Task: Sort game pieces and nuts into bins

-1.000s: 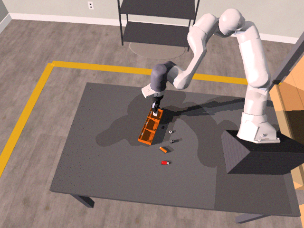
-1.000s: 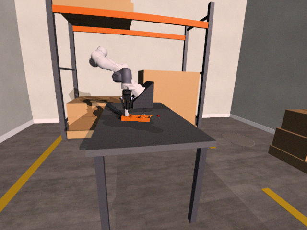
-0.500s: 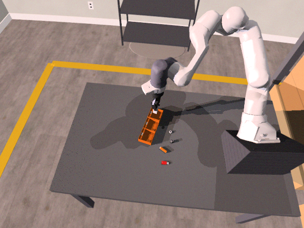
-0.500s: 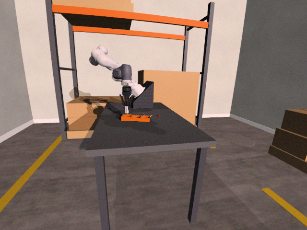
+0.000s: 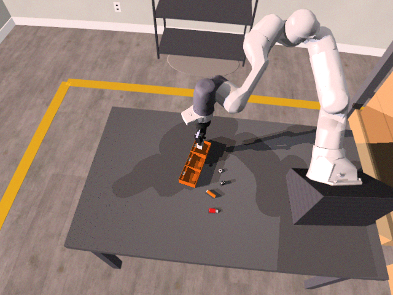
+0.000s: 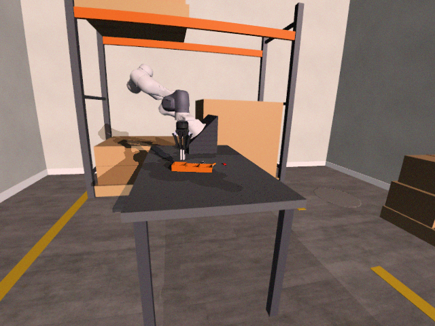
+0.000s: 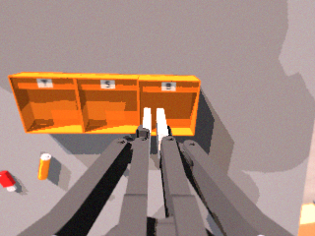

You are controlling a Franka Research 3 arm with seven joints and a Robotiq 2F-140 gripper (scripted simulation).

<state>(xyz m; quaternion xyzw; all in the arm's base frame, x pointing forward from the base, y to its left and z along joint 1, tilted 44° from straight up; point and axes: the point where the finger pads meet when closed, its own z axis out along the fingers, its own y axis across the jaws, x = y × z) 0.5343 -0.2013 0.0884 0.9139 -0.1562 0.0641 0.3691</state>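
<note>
gripper (image 7: 154,119): I see it nearly shut, white pads (image 7: 147,118) a sliver apart, nothing visible between them. Holding nothing.
gripper position: pointing down over the end bin of the tray (image 5: 190,183), the one farthest from T. Tips hang above its near wall; I can't tell if they touch it.
tray: orange, three bins in a row, standing flat on the table (image 5: 133,222).
bin T (image 7: 45,104): far left in the wrist view, looks bare inside.
bin S (image 7: 108,104): middle, looks bare too.
nut (image 5: 220,169): on the table just beside the tray.
die (image 5: 222,182): on the table, near the nut.
orange cylinder (image 5: 210,193): lying on the table past the tray's T end.
red piece (image 5: 213,210): on the table, farthest out from the tray.
</note>
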